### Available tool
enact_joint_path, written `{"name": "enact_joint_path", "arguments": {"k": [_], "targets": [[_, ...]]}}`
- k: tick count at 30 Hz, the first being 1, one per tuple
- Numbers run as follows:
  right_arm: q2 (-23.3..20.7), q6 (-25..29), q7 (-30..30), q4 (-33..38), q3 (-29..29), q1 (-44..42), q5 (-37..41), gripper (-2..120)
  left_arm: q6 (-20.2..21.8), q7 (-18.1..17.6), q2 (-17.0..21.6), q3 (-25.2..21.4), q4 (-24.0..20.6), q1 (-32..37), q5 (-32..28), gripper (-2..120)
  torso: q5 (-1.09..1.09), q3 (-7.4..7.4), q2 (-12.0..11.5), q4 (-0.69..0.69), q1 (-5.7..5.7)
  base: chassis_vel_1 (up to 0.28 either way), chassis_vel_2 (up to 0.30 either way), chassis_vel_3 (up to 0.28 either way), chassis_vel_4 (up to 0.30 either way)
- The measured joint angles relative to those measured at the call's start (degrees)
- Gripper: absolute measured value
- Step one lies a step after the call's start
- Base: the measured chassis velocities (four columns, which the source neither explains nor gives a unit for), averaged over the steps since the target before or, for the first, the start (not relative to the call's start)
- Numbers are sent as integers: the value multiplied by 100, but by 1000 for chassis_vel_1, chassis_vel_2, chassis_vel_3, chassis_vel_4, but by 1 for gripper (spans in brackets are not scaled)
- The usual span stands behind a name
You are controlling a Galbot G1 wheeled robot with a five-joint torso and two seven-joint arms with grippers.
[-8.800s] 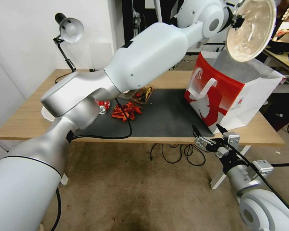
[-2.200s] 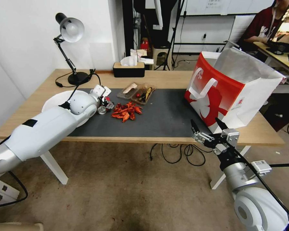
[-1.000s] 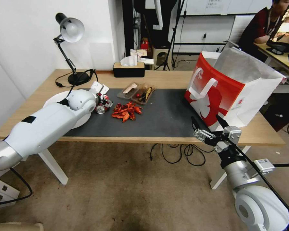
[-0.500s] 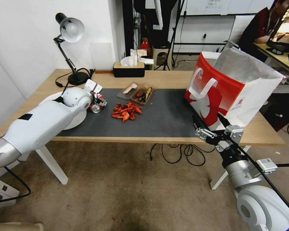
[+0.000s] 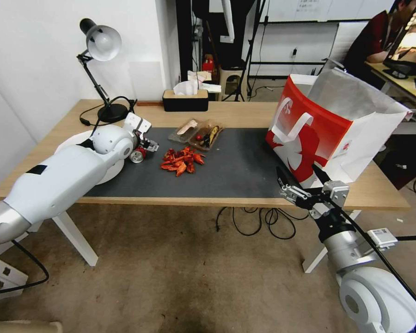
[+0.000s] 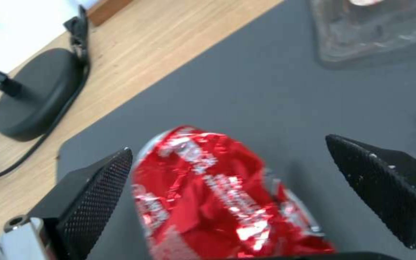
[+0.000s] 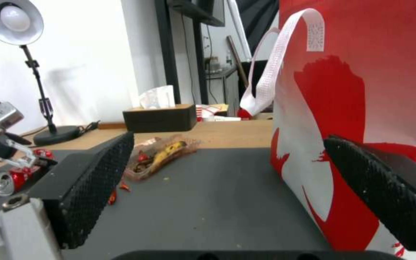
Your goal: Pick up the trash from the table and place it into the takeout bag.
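A crushed red can lies on the dark mat at the left of the table. My left gripper is open around the can. In the left wrist view the can lies between the fingers, close against one and apart from the other. A pile of red scraps and a clear tray of leftovers lie beside it. The red-and-white takeout bag stands open at the right. My right gripper hangs open at the table's front edge, beside the bag.
A white tub stands under my left forearm. A desk lamp and a tissue box stand at the back. Cables hang under the table. A person sits at another desk far right.
My left arm came down from over the bag, where it held a shallow bowl, to the can. In the last second can and gripper shifted slightly left. The right arm barely moved.
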Motion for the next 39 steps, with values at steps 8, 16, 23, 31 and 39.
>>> {"name": "enact_joint_path", "arguments": {"k": [8,16,23,31,39], "targets": [[-70,-23,0,-1,35,68,59,100,4,14,261,418,-153,-198,61,100,0,0,0,2,0,0,0,0,0],[-73,-39,3,-83,57,82,45,100,9,-151,388,717,-449,-272,232,100,0,0,0,2,0,0,0,0,0],[4,-43,5,-182,-22,134,-16,100,9,-545,303,836,-571,-408,-137,100,0,0,0,1,0,0,0,0,0],[-68,-41,8,-188,13,110,0,100,11,-670,206,790,-468,-715,-1362,99,0,0,0,1,0,0,0,0,0],[-237,-36,10,-156,113,112,93,100,21,-509,190,760,111,-955,-2515,99,1,0,0,1,0,0,0,0,0]]}}
